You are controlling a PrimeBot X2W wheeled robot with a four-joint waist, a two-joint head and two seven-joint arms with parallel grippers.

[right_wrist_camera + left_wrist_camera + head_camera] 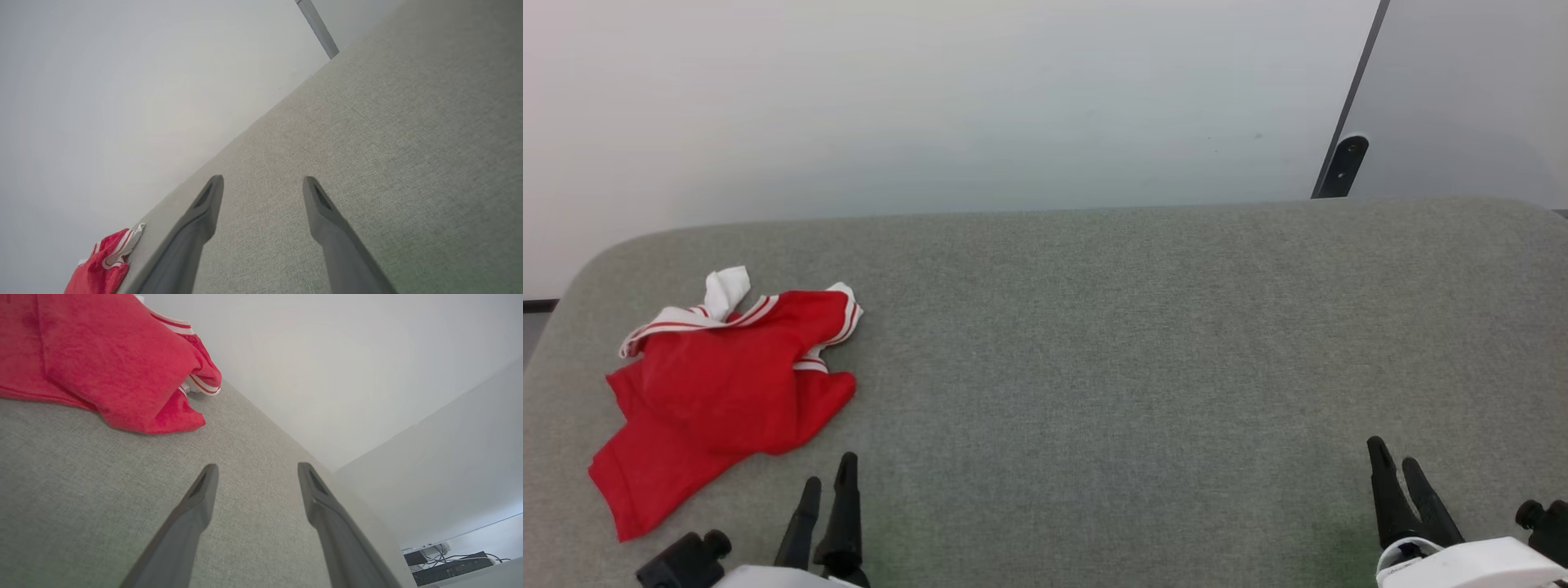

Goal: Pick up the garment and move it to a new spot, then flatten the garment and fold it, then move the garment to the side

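LEFT TO RIGHT: My left gripper (829,471) hovers low over the grey padded table (1135,343), its two dark fingers spread apart and holding nothing. My right gripper (1392,453), far along the near edge, stands just as wide and just as empty.

The job in hand, as I judge it, is the first pick-up of the garment (719,384), and the left is the one placed for it. Done well, that means swinging the left fingers outward and forward, then coming down with one finger on either side of a raised fold. The striped white-and-red trim or the thick red ridge nearest me would both serve. The fingers should close on cloth alone and not scrape the table's fabric. A pinch on one thin layer at the loose lower corner would likely let the rest drag. The right should wait until there is a hanging edge to take.

The garment, crumpled and red, lies just ahead of my left fingertips and off to their outer, left side, near but not touching. From my right gripper it sits well apart, away across the table to the left.
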